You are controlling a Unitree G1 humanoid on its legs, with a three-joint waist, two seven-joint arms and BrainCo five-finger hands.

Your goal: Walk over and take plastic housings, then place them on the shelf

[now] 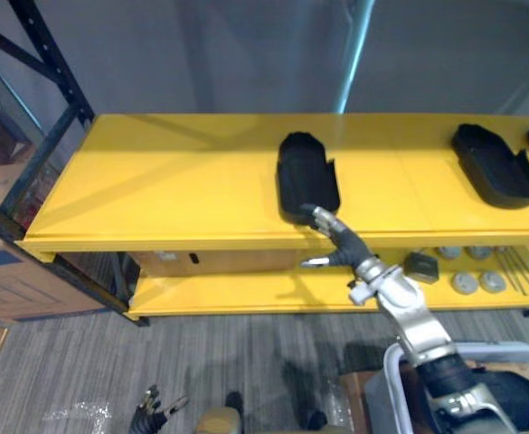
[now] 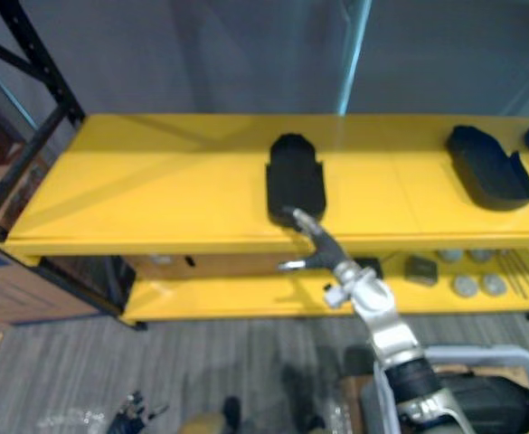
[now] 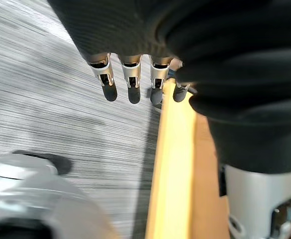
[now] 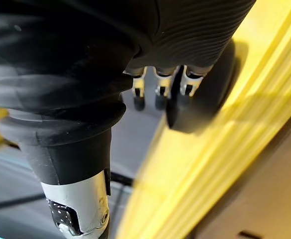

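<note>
The black plastic housing [image 1: 306, 172] lies flat on the middle of the upper shelf board [image 1: 155, 190], close to its front edge. Its long axis runs front to back across the board, with the rounded end pointing at the board's rear. My right hand [image 1: 332, 237] is at the housing's near end, fingers [image 1: 316, 215] fairly straight against it and gripping nothing, thumb spread just below the board's front lip. I judge it is there to seat the part clear of the edge. Another housing [image 1: 497, 167] lies toward the board's right end. My left hand [image 3: 130, 82] hangs relaxed and empty, well below the board.
</note>
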